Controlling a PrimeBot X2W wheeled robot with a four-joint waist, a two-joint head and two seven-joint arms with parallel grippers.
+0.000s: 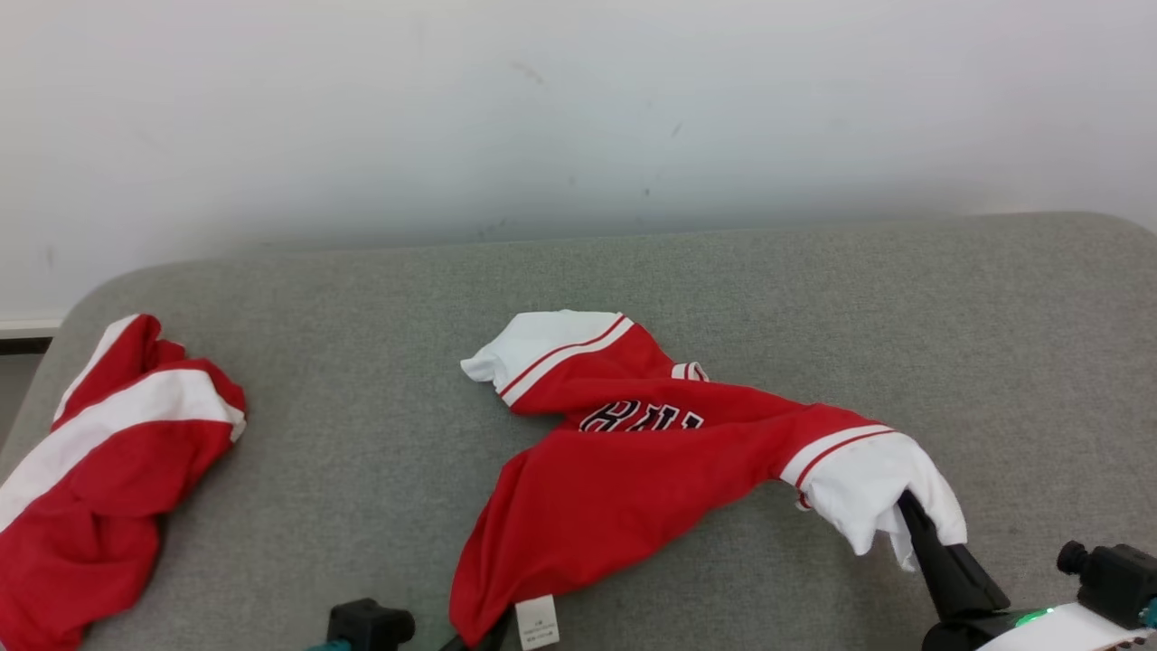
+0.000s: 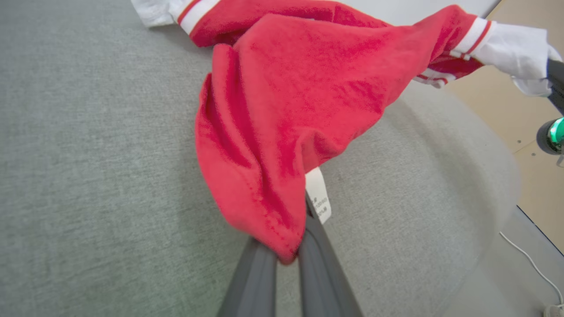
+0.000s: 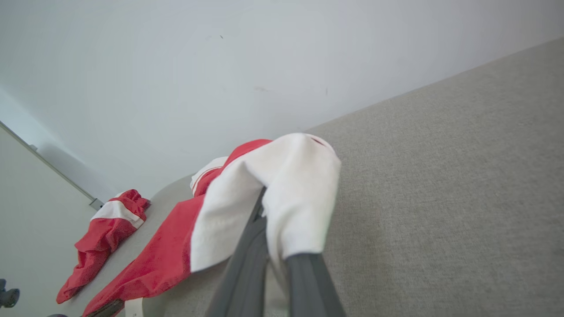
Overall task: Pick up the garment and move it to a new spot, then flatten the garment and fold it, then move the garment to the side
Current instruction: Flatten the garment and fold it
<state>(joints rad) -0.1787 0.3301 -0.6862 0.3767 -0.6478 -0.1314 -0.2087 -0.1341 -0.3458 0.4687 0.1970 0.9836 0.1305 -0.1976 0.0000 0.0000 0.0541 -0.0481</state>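
Observation:
The garment, a red jersey with white sleeves and dark lettering, lies crumpled in the middle of the grey padded surface. My left gripper is shut on its red hem beside the white label, at the near edge. In the left wrist view the two dark fingers pinch the cloth, which rises off the surface. My right gripper is shut on the white sleeve at the right, and the sleeve drapes over its fingers.
A second red and white garment lies bunched at the surface's left end, also seen far left from the right wrist as that red bundle. A pale wall runs behind. Beyond the right end is tan floor with a cable.

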